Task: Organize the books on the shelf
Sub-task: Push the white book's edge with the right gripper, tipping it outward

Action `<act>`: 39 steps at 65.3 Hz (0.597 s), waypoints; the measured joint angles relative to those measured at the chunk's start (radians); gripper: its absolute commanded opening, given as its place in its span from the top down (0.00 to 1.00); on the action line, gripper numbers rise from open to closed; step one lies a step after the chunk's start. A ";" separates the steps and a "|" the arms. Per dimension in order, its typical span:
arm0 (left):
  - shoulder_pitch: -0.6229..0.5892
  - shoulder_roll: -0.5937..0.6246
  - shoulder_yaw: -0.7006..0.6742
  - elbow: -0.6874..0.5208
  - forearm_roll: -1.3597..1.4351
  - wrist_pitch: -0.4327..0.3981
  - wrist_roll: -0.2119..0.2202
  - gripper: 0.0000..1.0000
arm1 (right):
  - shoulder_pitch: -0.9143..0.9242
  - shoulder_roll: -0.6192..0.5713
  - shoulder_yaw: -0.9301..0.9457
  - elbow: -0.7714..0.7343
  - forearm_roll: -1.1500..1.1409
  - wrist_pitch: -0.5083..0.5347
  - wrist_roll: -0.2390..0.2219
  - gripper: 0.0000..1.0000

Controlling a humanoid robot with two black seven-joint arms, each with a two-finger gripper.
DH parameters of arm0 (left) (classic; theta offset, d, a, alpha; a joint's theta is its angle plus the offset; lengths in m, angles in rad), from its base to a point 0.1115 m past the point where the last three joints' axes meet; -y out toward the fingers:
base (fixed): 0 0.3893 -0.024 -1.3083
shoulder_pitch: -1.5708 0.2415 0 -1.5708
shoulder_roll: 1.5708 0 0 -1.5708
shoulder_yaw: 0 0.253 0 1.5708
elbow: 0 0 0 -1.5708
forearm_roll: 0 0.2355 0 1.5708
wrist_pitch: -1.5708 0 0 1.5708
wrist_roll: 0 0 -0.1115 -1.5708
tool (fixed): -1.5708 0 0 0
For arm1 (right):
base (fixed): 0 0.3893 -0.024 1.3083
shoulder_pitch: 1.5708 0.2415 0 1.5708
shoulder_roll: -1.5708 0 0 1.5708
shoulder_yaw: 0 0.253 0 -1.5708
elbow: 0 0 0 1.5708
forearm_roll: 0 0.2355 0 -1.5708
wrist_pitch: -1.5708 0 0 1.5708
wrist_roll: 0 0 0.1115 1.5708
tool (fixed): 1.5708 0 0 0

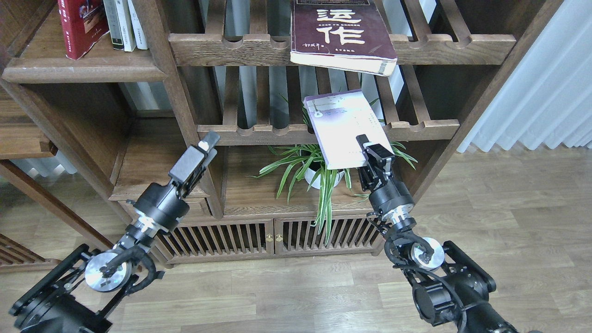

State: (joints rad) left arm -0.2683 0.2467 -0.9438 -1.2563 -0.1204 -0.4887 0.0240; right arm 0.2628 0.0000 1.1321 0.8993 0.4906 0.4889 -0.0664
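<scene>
My right gripper (370, 150) is shut on the near edge of the pale lavender-white book (344, 127) and holds it in the air, in front of the lower slatted rack and above the plant. The thick maroon book (340, 34) with white characters lies on the upper slatted rack, its near edge overhanging. The red book (81, 23) stands on the solid plank shelf (83, 69) at the top left, beside thin white- and grey-spined books (125, 23). My left gripper (206, 142) is empty, low in front of the shelf post; its fingers cannot be told apart.
A potted spider plant (319, 169) sits on the cabinet top under the held book. Two slatted racks (323, 132) with scalloped rails span the middle. A vertical wooden post (185, 115) stands right behind my left gripper. White curtains (545, 92) hang at the right.
</scene>
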 measured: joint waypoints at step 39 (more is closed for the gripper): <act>0.021 0.109 0.089 -0.029 -0.174 0.000 0.016 0.11 | -0.105 0.000 -0.142 0.114 0.002 0.000 -0.121 0.96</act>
State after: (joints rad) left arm -0.2473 0.3553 -0.8546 -1.2852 -0.2944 -0.4887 0.0399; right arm 0.1576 0.0000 0.9900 1.0129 0.4926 0.4889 -0.1874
